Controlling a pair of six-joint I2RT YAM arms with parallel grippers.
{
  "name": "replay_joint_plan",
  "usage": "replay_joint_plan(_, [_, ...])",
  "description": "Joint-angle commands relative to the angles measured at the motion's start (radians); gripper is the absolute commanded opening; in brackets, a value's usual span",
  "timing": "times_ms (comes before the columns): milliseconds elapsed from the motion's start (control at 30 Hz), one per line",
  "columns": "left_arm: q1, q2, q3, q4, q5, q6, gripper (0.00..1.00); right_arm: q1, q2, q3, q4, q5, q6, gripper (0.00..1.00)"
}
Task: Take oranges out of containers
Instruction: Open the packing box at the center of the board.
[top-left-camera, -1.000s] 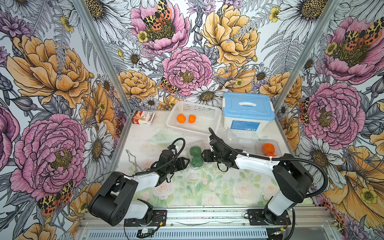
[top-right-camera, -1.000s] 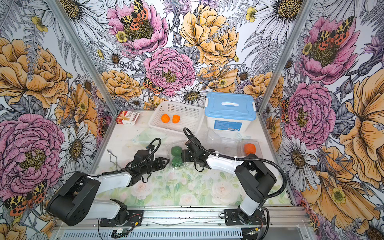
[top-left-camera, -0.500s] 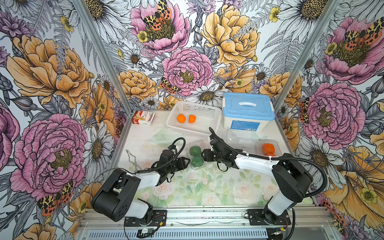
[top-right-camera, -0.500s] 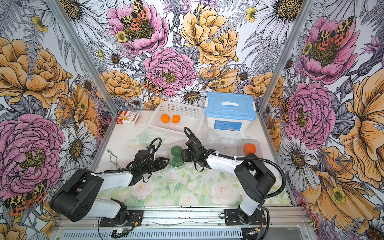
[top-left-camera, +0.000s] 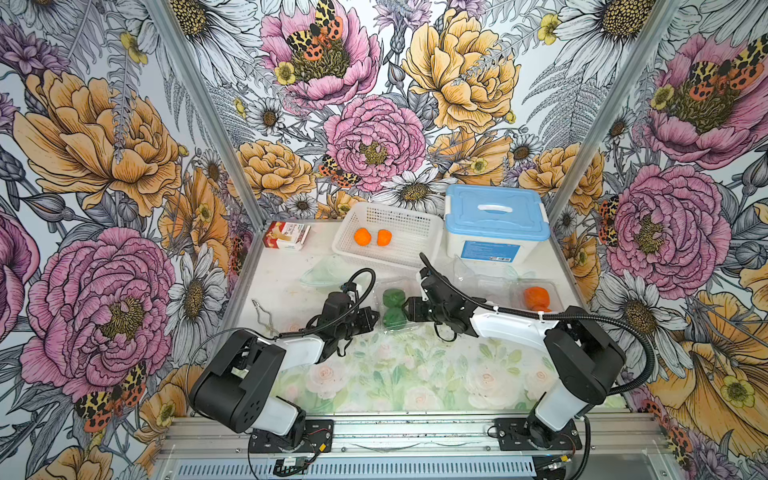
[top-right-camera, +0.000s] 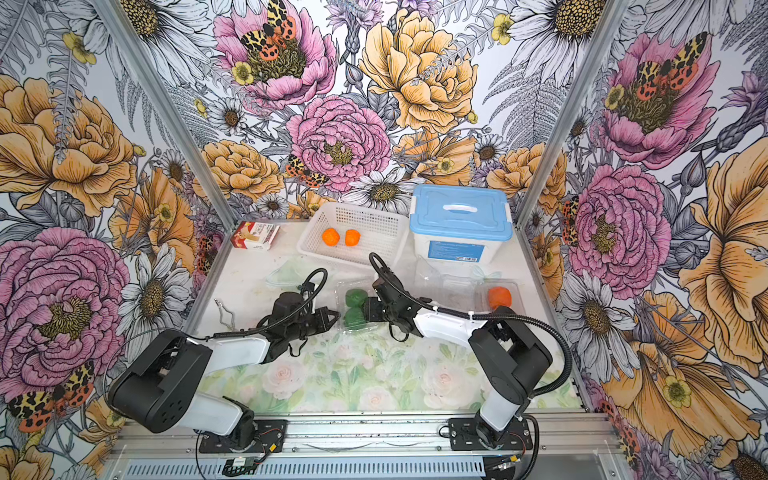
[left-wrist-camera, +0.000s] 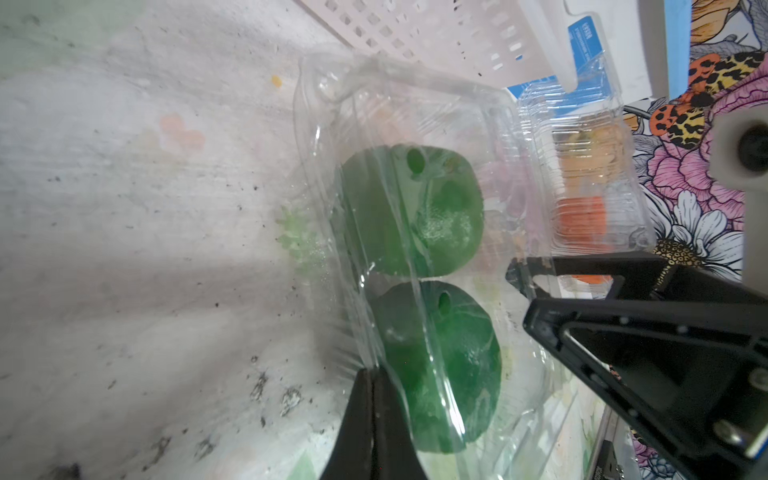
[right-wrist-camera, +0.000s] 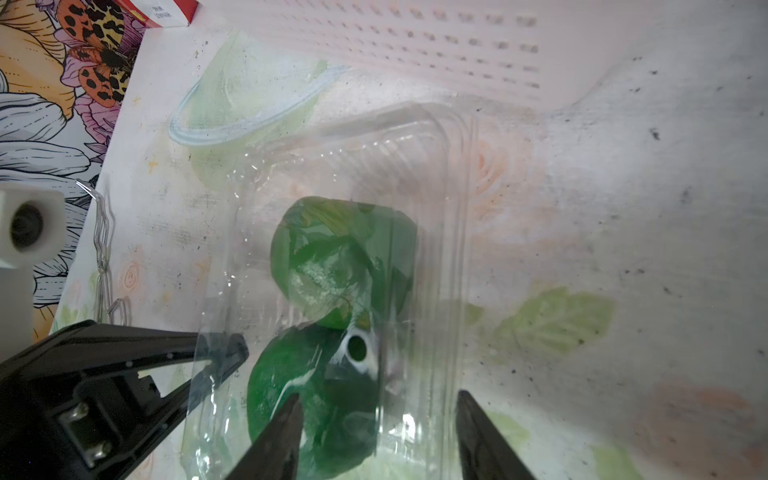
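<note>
Left arm (top-left-camera: 299, 347) reaches low, jaws pinching clamshell (left-wrist-camera: 399, 104).

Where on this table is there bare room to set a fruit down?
The floral mat in front of the green-fruit clamshell is bare. So is the white patch between the carton and the wire clip. Crowded: around that clamshell, and the back right by basket, tub and orange clamshell.

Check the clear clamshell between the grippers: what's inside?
Clear clamshell holds two dark green fruits side by side; nothing else shows. Their undersides and the floor beneath are hidden.
</note>
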Motion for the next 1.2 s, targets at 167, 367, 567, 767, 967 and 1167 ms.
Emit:
replay_joint_plan(167, [-0.008, -0.003, 0.009, -0.005, 0.051, 0.019, 0.00, 0.004, -0.004, -0.015, 0.034, -0.032, -0.015, 0.58])
replay_joint_plan(367, [-0.013, -0.065, 0.018, -0.031, 0.045, 0.067, 0.00, -0.006, -0.068, -0.048, 0.037, 0.003, -0.024, 0.59])
replay_joint_plan(567, [-0.008, -0.064, 0.043, -0.066, 0.070, 0.098, 0.00, -0.014, -0.092, -0.062, 0.037, 0.036, -0.038, 0.65])
replay_joint_plan(767, [0.020, -0.081, 0.068, -0.091, 0.080, 0.124, 0.00, -0.018, -0.157, -0.109, 0.048, 0.081, -0.043, 0.80])
replay_joint_plan(967, [0.039, -0.092, 0.069, -0.083, 0.074, 0.142, 0.00, -0.030, -0.220, -0.156, 0.059, 0.135, -0.030, 0.99])
replay_joint_plan(1167, [0.049, -0.096, 0.037, -0.017, 0.097, 0.158, 0.00, -0.025, -0.260, -0.202, 0.067, 0.199, 0.025, 0.99])
